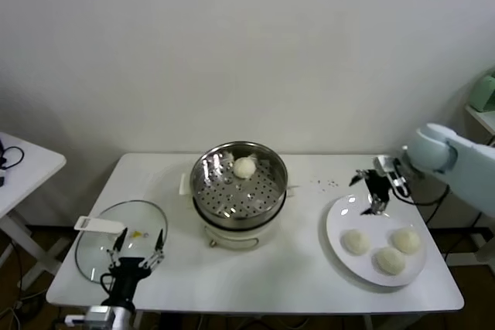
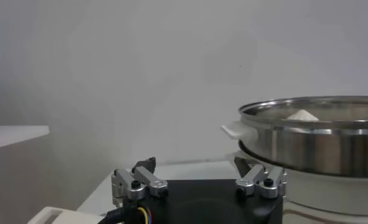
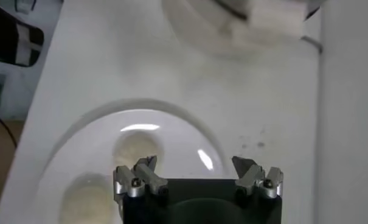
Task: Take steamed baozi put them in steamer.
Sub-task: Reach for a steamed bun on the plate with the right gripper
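The steel steamer basket [image 1: 238, 179] stands mid-table on its white pot base, with one baozi [image 1: 244, 167] inside at the far side. Three baozi [image 1: 356, 241] [image 1: 406, 239] [image 1: 390, 260] lie on the white plate [image 1: 340, 222] at the right. My right gripper [image 1: 373, 189] is open and empty, hovering above the plate's far edge. In the right wrist view it [image 3: 196, 164] hangs over the plate with two baozi [image 3: 135, 149] [image 3: 86, 198] below it. My left gripper [image 1: 137, 249] is open and empty, parked at the front left. The left wrist view shows it [image 2: 196, 164] beside the steamer [image 2: 311, 140].
The glass lid [image 1: 116, 245] with its white handle lies at the table's front left, under the left gripper. Small dark specks [image 1: 325, 184] lie between steamer and plate. A second white table [image 1: 23, 168] stands to the far left.
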Controlling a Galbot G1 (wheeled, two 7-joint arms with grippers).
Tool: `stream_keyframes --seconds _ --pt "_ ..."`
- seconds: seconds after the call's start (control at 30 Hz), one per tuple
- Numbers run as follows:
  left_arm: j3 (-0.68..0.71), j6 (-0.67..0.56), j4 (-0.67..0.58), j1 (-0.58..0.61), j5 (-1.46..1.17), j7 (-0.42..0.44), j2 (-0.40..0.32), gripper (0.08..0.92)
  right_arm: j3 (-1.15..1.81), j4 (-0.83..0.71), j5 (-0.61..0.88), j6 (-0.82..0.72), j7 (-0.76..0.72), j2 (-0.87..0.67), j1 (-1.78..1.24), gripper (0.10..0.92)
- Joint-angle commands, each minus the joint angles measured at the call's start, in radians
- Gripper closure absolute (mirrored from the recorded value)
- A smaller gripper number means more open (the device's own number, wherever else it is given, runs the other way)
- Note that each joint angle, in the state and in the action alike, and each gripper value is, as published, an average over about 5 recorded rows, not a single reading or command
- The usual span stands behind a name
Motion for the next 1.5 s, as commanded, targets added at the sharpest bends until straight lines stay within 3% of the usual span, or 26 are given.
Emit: stream_keyframes --seconds 0.03,0.67,1.3,1.5 --pt "0.002 0.0 0.001 0.0 0.001 -0.001 -0.002 0.177 0.106 -0.02 -0.033 -0.049 0.01 -0.051 -0.244 0.203" --pt "-0.002 0.002 0.025 -0.005 -0.002 0.0 0.002 0.177 0.052 -0.165 -0.021 -0.05 0.019 0.138 -0.175 0.203" --pt "0.001 0.004 0.034 -0.013 0.0 0.0 -0.007 0.177 0.042 -0.211 -0.032 -0.05 -0.002 0.179 -0.168 0.205" --pt "0.003 0.005 0.035 -0.016 0.003 0.0 -0.009 0.177 0.045 -0.21 -0.032 -0.051 -0.005 0.178 -0.168 0.281"
